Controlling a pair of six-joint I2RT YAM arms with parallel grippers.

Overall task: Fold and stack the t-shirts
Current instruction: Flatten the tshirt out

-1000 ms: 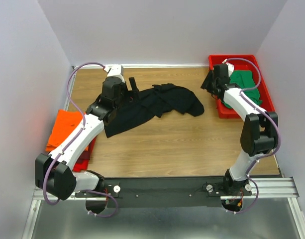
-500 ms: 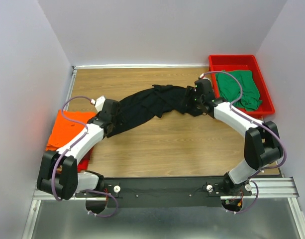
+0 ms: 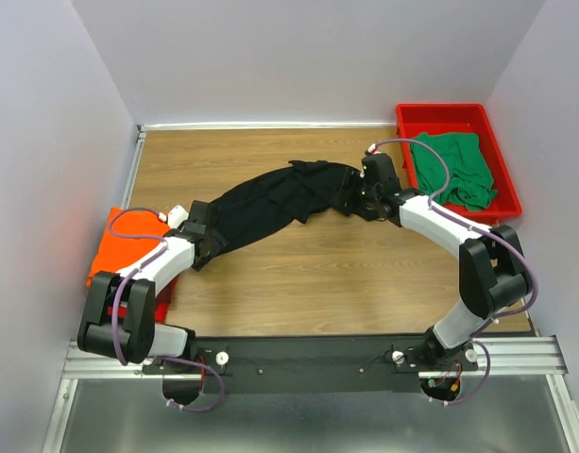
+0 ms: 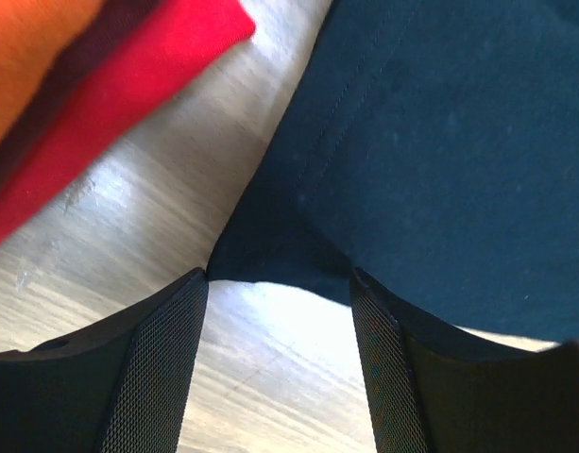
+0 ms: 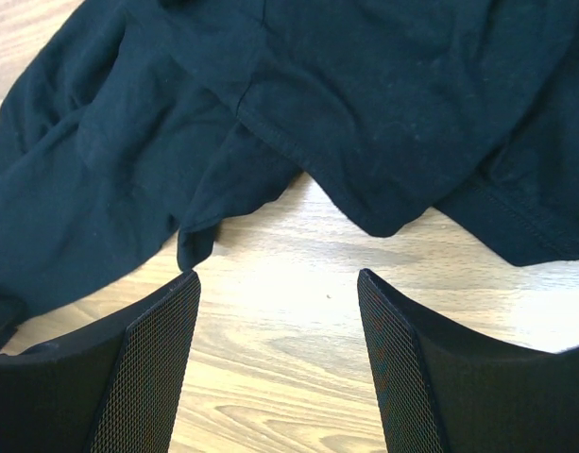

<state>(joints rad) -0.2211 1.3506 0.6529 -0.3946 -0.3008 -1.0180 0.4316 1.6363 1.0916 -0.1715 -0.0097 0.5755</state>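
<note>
Lab: white-walled wooden robot bench (image 3: 298, 274)

Four t-shirts show: one black t-shirt (image 3: 270, 200), one orange t-shirt (image 3: 119, 243), one green t-shirt (image 3: 456, 165), one dark red t-shirt (image 4: 128, 85). There is one red tray (image 3: 440, 111), one tabletop (image 3: 317, 283), and two pincers: left pincer (image 4: 280, 283), right pincer (image 5: 280, 278)

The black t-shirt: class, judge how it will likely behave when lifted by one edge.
Probably floppy: the black t-shirt lies rumpled in soft folds, so it should sag and drape. Likely light, being thin cloth at its hem. Pushed, it would probably bunch on the wooden table.
</note>
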